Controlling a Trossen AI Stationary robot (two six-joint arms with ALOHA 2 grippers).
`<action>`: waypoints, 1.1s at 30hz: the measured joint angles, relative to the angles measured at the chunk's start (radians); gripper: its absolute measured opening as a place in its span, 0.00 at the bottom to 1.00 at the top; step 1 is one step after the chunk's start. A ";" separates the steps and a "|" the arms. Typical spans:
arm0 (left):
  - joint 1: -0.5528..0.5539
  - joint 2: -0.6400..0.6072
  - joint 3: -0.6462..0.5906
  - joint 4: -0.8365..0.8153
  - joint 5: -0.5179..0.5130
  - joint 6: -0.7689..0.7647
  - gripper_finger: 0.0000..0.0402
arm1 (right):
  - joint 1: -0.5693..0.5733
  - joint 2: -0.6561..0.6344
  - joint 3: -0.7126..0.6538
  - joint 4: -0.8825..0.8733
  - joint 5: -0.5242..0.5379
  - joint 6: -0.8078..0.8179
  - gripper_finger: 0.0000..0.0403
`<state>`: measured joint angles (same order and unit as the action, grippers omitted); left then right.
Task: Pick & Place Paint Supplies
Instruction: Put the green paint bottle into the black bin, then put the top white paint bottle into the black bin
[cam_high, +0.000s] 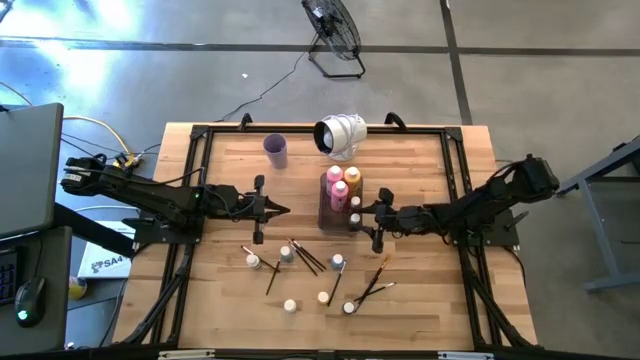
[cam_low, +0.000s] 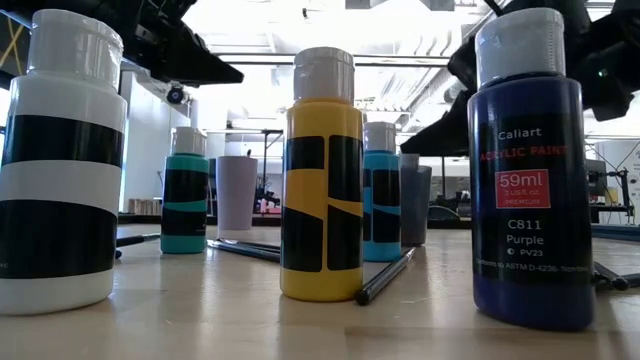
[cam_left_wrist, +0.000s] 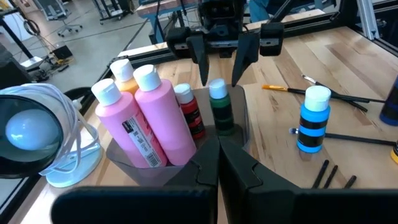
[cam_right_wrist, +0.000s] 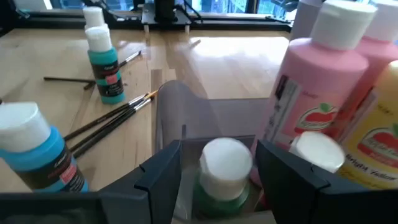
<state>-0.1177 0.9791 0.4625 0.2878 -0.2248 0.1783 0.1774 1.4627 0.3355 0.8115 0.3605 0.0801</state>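
Trouble was likeliest at the clear grey rectangular tray (cam_high: 327, 204), where the right gripper (cam_left_wrist: 219, 78) hung with its fingers apart on either side of a small green paint bottle with a white cap (cam_right_wrist: 222, 175). That bottle stood upright inside the tray's end compartment, cap up, its long axis vertical, close beside a small red white-capped bottle (cam_left_wrist: 188, 111) and the two tall pink bottles (cam_left_wrist: 148, 118). From that pose I judged that a finger withdrawn at an angle could catch the cap and tip the green bottle against its neighbours, or clip the tray wall and drag the whole tray across the wooden table (cam_high: 420, 165). The tall pink bottles looked top-heavy and might topple if nudged.

The left gripper (cam_high: 281, 210) waited just beside the tray's other side, its fingers together and touching nothing; any forward drift there could push the tray toward the right arm.

Loose supplies lay well apart on the near table: a blue black-banded bottle (cam_left_wrist: 312, 122) upright, and thin dark-handled paintbrushes (cam_right_wrist: 107, 122) lying flat, their long axes slanted across the boards.
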 joint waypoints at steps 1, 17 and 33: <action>0.000 0.000 0.000 0.000 -0.001 0.000 0.00 | 0.000 -0.006 0.000 0.001 0.000 0.000 0.49; 0.000 0.000 0.000 -0.001 -0.007 0.000 0.00 | 0.007 -0.188 0.000 0.007 0.006 -0.066 0.49; 0.000 0.000 0.000 0.000 -0.006 0.000 0.00 | 0.201 -0.386 0.002 -0.113 -0.080 -0.081 0.49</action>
<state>-0.1177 0.9794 0.4625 0.2874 -0.2310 0.1783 0.3787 1.0771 0.3370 0.6986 0.2810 -0.0013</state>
